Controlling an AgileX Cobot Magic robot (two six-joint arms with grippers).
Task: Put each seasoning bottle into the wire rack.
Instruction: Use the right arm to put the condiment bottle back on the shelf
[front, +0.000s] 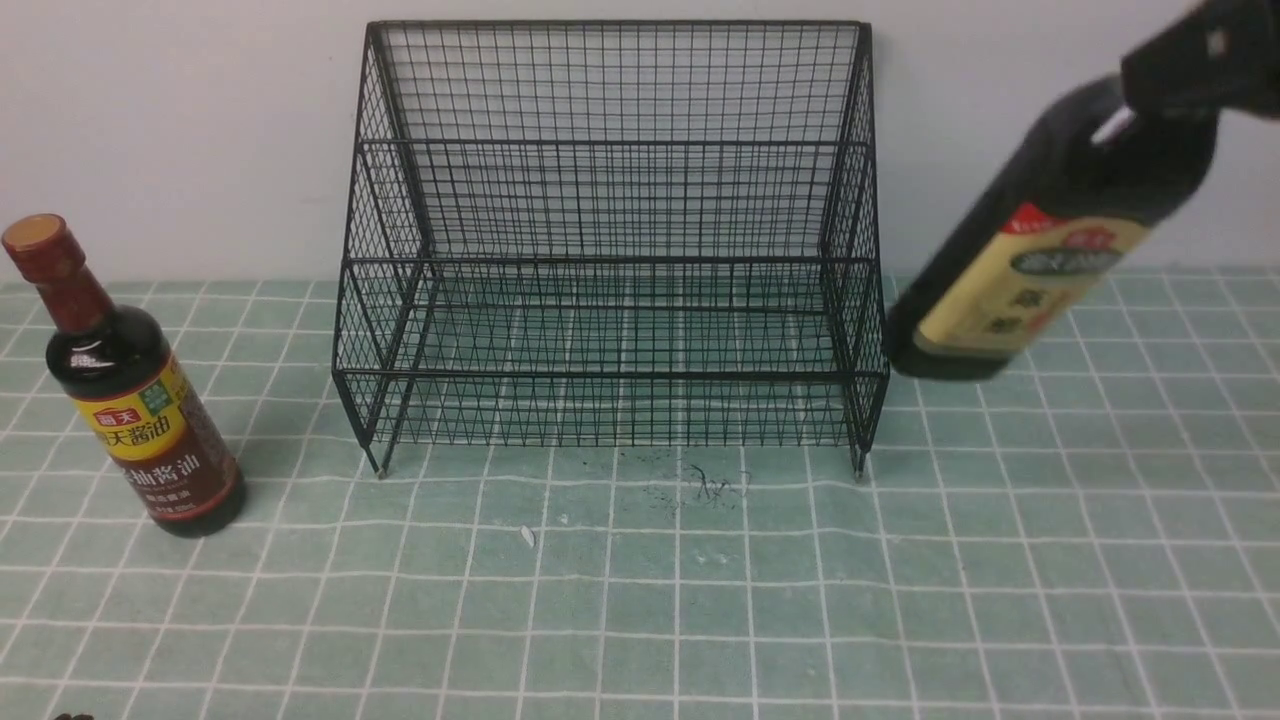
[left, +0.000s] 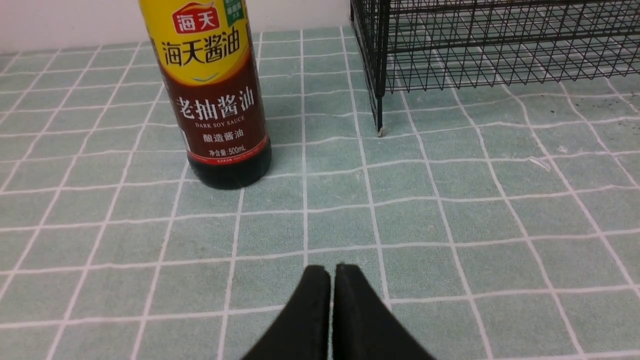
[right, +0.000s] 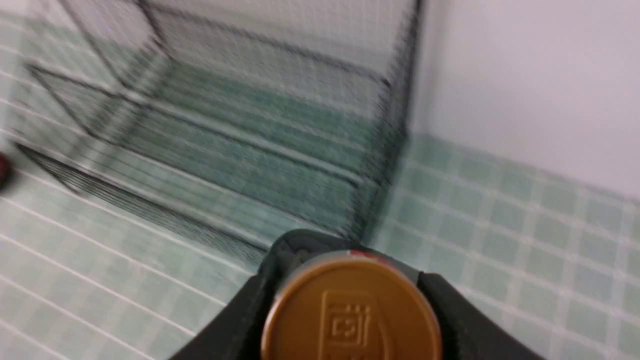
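Note:
The black wire rack (front: 610, 250) stands empty against the back wall. The bottle with the long reddish-brown neck (front: 125, 385) stands on the cloth to the rack's left; it also shows in the left wrist view (left: 215, 90). My left gripper (left: 332, 272) is shut and empty, low over the cloth short of that bottle. My right gripper (front: 1160, 90) is shut on the broader bottle with the cream-yellow label (front: 1040, 250), held tilted in the air just right of the rack. Its tan cap (right: 350, 315) sits between the fingers (right: 235, 320).
The table is covered by a green cloth with a white grid (front: 640, 600). A white wall (front: 180, 120) runs behind the rack. The rack's front-left foot (left: 380, 131) stands near the left bottle. Small dark scuffs (front: 710, 485) mark the cloth before the rack.

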